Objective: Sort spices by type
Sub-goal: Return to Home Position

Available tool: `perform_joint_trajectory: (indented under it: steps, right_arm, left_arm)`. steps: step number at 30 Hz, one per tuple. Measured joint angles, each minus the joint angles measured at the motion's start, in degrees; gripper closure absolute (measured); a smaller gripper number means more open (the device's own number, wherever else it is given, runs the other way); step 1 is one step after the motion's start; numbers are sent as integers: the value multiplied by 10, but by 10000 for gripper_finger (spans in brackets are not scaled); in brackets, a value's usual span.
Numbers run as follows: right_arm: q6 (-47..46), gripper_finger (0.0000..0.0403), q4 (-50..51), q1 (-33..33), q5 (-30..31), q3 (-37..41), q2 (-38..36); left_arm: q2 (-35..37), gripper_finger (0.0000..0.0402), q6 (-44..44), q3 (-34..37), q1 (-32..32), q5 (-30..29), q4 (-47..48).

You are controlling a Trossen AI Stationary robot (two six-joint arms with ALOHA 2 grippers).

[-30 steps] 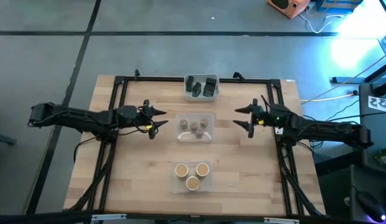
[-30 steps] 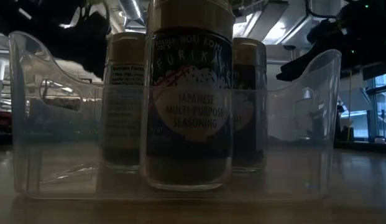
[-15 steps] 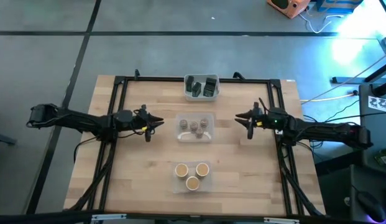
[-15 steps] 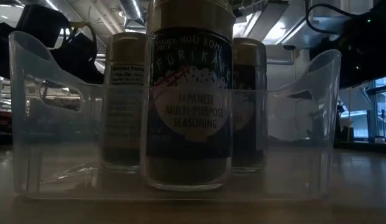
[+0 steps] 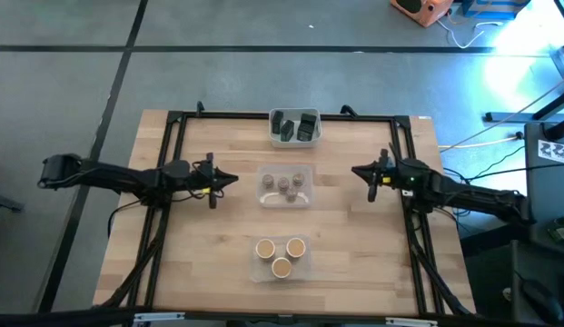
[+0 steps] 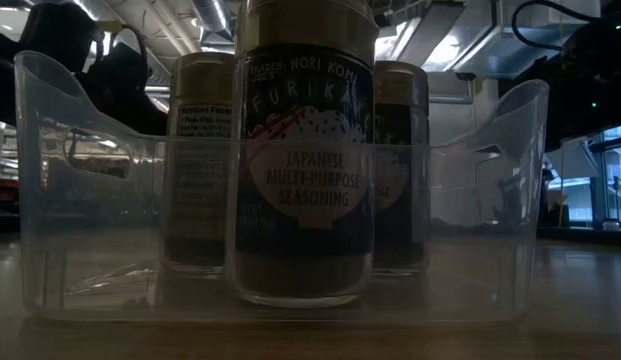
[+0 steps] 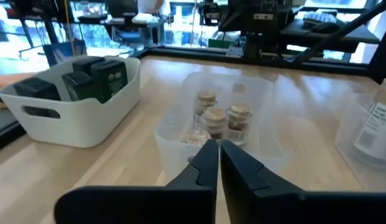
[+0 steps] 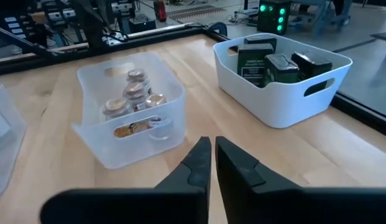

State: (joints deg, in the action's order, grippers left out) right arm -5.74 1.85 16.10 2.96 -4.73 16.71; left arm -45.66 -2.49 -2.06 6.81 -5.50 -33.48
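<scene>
Dark blocky spice containers (image 5: 294,126) stand in a white tray (image 5: 294,140) at the far middle. Four small grey-brown jars (image 5: 284,184) stand in a clear tray (image 5: 284,198) at the centre. Three tan-topped jars (image 5: 281,253) stand in a clear tray (image 5: 261,270) near the front; the low view shows them close up (image 6: 305,170). My left gripper (image 5: 232,179) is shut and empty, left of the centre tray. My right gripper (image 5: 356,170) is shut and empty, right of it.
A black frame (image 5: 173,145) runs around the table top, along its left, far and right sides. Bare wood lies between the trays and on both sides of them. The floor beyond the table holds cables and an orange object (image 5: 425,9).
Both grippers have shut from open. My left gripper has drawn back a little toward the table's left edge, and my right gripper toward the right edge. The jars and trays have stayed in place.
</scene>
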Motion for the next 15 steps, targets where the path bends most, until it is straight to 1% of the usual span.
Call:
perform_joint_trajectory:
  steps: [3,9,15]
  right_arm:
    - [-10,387,35,0,0,0,-34]
    - [-30,398,31,0,0,15,-92]
    - [-29,390,35,0,-4,16,-113]
  left_arm:
    - [33,400,-1,16,2,-1,10]
    - [124,400,-29,15,7,-2,116]
    - [239,397,-31,15,8,-12,227]
